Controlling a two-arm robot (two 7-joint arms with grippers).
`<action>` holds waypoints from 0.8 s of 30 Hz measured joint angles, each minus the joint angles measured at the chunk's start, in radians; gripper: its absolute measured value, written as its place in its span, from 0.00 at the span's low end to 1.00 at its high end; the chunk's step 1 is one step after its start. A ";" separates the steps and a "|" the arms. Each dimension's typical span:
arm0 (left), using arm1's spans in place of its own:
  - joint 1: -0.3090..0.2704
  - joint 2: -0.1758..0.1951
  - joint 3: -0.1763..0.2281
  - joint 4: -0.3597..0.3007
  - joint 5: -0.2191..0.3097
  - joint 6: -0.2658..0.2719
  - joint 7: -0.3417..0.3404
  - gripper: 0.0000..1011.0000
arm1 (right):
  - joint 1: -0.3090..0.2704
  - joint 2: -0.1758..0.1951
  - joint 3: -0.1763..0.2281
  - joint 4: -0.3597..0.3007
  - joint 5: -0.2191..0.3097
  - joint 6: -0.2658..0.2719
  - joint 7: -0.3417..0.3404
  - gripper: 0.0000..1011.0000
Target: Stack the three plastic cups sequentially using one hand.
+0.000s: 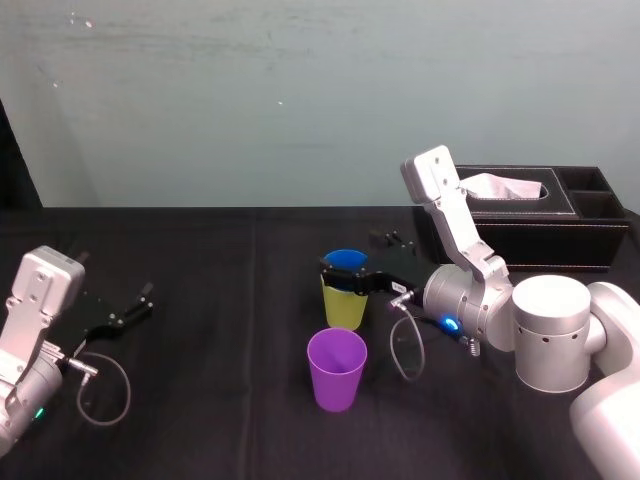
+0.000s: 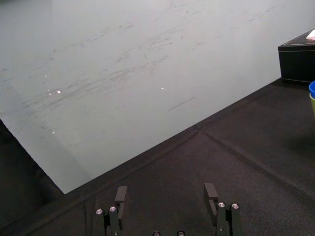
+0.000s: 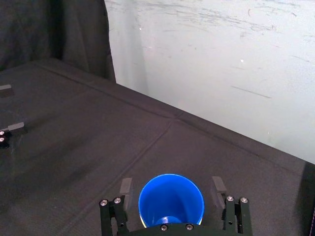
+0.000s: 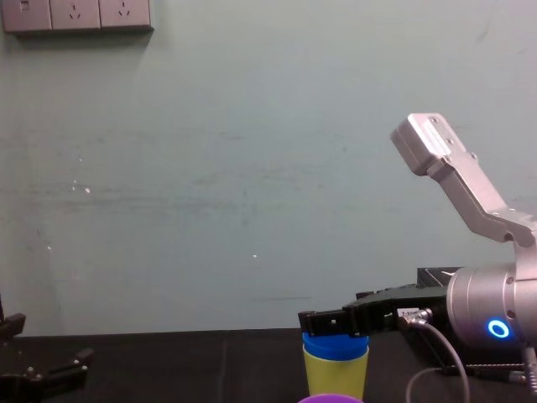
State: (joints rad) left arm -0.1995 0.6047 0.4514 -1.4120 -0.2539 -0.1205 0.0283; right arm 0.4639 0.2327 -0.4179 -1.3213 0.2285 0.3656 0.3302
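Note:
The blue cup (image 1: 346,260) sits nested inside the yellow-green cup (image 1: 343,306) at the table's middle, its rim standing above the other's. My right gripper (image 1: 340,276) straddles the blue rim. In the right wrist view the blue cup (image 3: 171,201) stands between the fingers (image 3: 126,189), with a small gap on each side, so the gripper is open. The purple cup (image 1: 337,368) stands alone, upright, nearer to me. From the chest, the right gripper (image 4: 334,323) hovers at the blue cup's (image 4: 336,346) rim. My left gripper (image 1: 132,306) rests open at the far left.
A black tissue box (image 1: 520,225) with side compartments stands at the back right behind my right arm. The small dark bits (image 1: 386,237) just behind the cups are my right gripper's far finger. A cable loop (image 1: 405,350) hangs under the right wrist. A black cloth (image 1: 220,400) covers the table.

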 joint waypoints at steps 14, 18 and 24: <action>0.000 0.000 0.000 0.000 0.000 0.000 0.000 0.99 | -0.101 0.073 0.038 -0.163 0.009 0.008 0.000 0.99; 0.000 0.000 0.000 0.000 0.000 0.000 0.000 0.99 | -0.148 0.110 0.054 -0.227 0.026 0.029 0.011 0.99; 0.000 0.000 0.000 0.000 0.000 0.000 0.000 0.99 | -0.222 0.171 0.083 -0.324 0.058 0.067 0.025 0.99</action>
State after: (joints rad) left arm -0.1995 0.6047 0.4514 -1.4120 -0.2539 -0.1206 0.0283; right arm 0.2422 0.4034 -0.3351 -1.6454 0.2863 0.4329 0.3553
